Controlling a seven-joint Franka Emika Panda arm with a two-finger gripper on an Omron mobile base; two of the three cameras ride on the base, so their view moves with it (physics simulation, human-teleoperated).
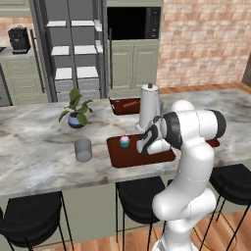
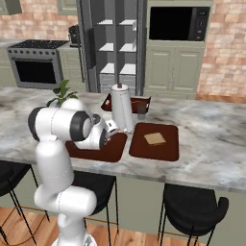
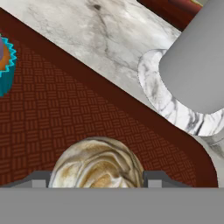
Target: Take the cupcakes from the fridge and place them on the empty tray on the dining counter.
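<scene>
The tool (image 3: 97, 183) sits low over the empty tray (image 1: 122, 158) with its jaws set wide on either side of a swirled cream-and-tan cupcake (image 3: 97, 164). In the hand view the tips flank it, but I cannot tell whether they press it or stand just free, nor whether it rests on the tray floor. A second cupcake (image 1: 124, 140), teal wrapper and pink frosting, already stands on the same tray nearer its far left corner, well apart from the first. By my reading one cupcake is delivered and the other is at the point of release; what is left looks like letting go and lifting clear.

Room is tight on the far right. The tray's rim (image 3: 131, 111) runs just beyond the tool, and the marble foot of the paper-towel roll (image 1: 149, 109) stands just past that rim. Straight up seems the safest exit. To the left the bench (image 1: 39, 147) carries a grey cup (image 1: 83, 149) and a plant (image 1: 76, 110), both apart from the tray. Farthest off, the fridge (image 1: 73, 49) stands open.
</scene>
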